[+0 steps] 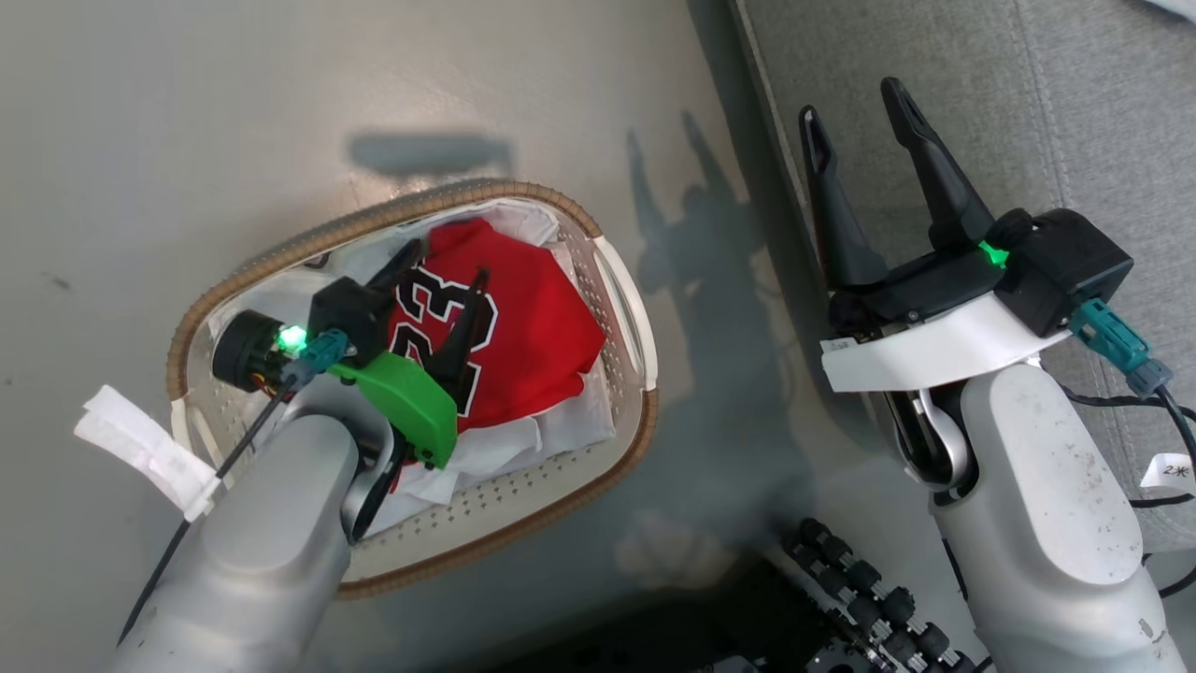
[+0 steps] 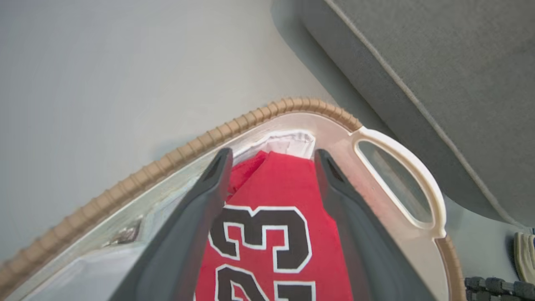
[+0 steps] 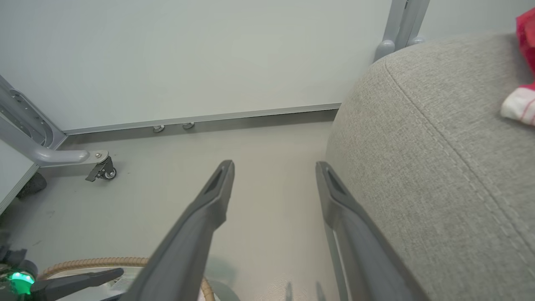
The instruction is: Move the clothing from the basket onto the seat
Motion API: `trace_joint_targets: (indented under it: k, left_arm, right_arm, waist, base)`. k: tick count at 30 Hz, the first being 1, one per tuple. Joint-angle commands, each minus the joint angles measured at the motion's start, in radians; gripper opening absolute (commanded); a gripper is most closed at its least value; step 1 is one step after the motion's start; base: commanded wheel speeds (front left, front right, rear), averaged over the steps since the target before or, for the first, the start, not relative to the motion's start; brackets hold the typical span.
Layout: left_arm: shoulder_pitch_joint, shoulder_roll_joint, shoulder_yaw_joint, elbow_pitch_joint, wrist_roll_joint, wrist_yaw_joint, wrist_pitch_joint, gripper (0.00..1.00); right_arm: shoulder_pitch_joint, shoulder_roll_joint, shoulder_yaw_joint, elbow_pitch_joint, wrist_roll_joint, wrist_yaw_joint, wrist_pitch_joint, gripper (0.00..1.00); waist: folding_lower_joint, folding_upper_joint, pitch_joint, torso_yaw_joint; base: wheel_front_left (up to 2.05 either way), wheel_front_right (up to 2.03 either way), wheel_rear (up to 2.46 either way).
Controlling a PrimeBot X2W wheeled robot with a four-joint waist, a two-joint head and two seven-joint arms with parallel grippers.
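Note:
The white slatted basket (image 1: 420, 201) with a brown woven rim stands on the floor left of the grey seat (image 1: 1074, 112). In it a red garment with a large black-and-white "23" (image 1: 533, 318) lies on white clothing (image 1: 561, 430). My left gripper (image 1: 447, 264) reaches down into the basket, open, one finger on each side of the numbers (image 2: 267, 238). My right gripper (image 1: 852, 101) hovers open and holding nothing at the seat's left edge (image 3: 418, 167). A second red garment with a white hem (image 3: 518, 106) lies on the seat at the right wrist view's far right.
My own wheeled base (image 1: 860, 598) sits at the bottom, between basket and seat. In the right wrist view a grey metal frame on a caster (image 3: 104, 171) stands by the wall. Bare floor stretches left of and beyond the basket.

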Motion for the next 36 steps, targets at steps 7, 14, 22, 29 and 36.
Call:
trace_joint_targets:
  k: [7,14,22,29,36]
  left_arm:
    - [-0.07,0.004,-0.109,0.103,-0.054,-0.003,-0.001,1.0]
    - [-0.106,-0.015,-0.183,0.205,-0.116,-0.003,-0.001,1.0]
    - [-0.139,-0.041,-0.341,0.293,-0.243,-0.003,-0.001,1.0]
    - [-0.169,-0.044,-0.472,0.313,-0.331,-0.003,0.001,1.0]
    - [-0.186,-0.023,-0.558,0.306,-0.405,-0.003,0.004,0.0]
  right_arm:
    - [-0.02,-0.002,-0.007,-0.01,-0.011,-0.001,-0.005,1.0]
    - [-0.023,-0.002,-0.002,-0.006,-0.009,-0.001,-0.005,1.0]
    - [-0.029,-0.002,0.001,0.001,-0.007,-0.001,-0.005,1.0]
    - [-0.031,-0.002,-0.008,0.008,-0.01,-0.001,-0.005,1.0]
    - [-0.032,-0.002,-0.016,0.013,-0.003,-0.001,-0.005,1.0]
  waist:
    - [-0.0002,0.0,0.069,0.0]
    - [-0.0002,0.0,0.096,0.009]
    - [-0.0002,0.0,0.103,0.01]
    - [-0.0002,0.0,0.102,0.009]
    - [-0.0002,0.0,0.084,0.01]
  base:
    - [0.0,0.0,0.0]
    - [0.0,0.0,0.0]
    - [0.0,0.0,0.0]
    - [0.0,0.0,0.0]
    - [0.0,0.0,0.0]
